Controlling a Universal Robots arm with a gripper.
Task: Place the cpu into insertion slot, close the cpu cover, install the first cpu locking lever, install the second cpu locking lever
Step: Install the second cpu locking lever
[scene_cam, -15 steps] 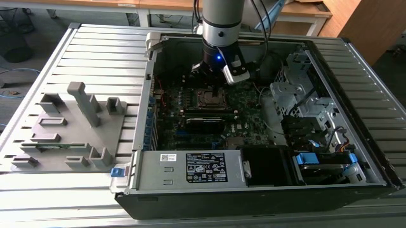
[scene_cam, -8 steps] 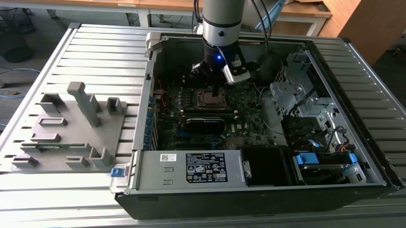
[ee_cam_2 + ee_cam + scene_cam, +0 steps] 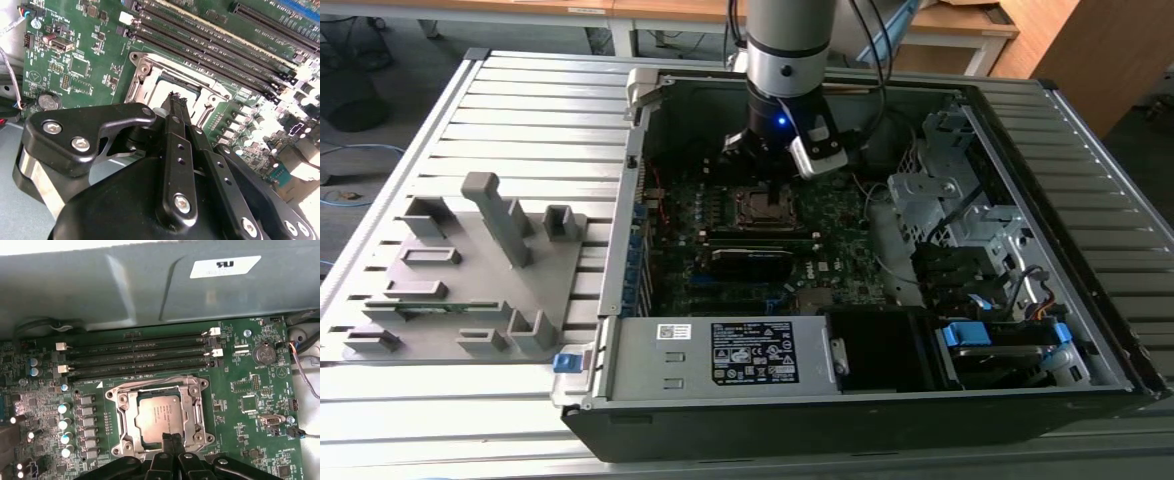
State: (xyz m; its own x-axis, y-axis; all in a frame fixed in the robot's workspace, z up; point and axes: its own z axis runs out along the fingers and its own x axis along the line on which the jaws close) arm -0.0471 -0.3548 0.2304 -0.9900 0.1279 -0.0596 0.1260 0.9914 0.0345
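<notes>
The cpu [image 3: 159, 412], a flat grey-brown square, lies in the insertion slot [image 3: 761, 207] on the green board. The silver cpu cover [image 3: 125, 412] lies flat around it as a frame. A thin metal lever [image 3: 150, 386] runs along the socket's side nearest the memory slots; whether it is latched I cannot tell. My gripper [image 3: 172, 438] is shut with nothing between its black fingers, the tips close over the socket's edge opposite the memory slots. In the second wrist view the gripper [image 3: 176, 98] points down at the cpu [image 3: 167, 90]. In the exterior view the arm [image 3: 787, 60] stands over the socket.
Long black memory slots [image 3: 140, 357] run beside the socket. A coin battery [image 3: 263, 354] and a row of capacitors [image 3: 64, 425] flank it. The grey case wall [image 3: 150, 290] rises behind. A power supply [image 3: 747, 355], a drive cage [image 3: 947, 200] and a grey fixture tray [image 3: 467, 270] surround the board.
</notes>
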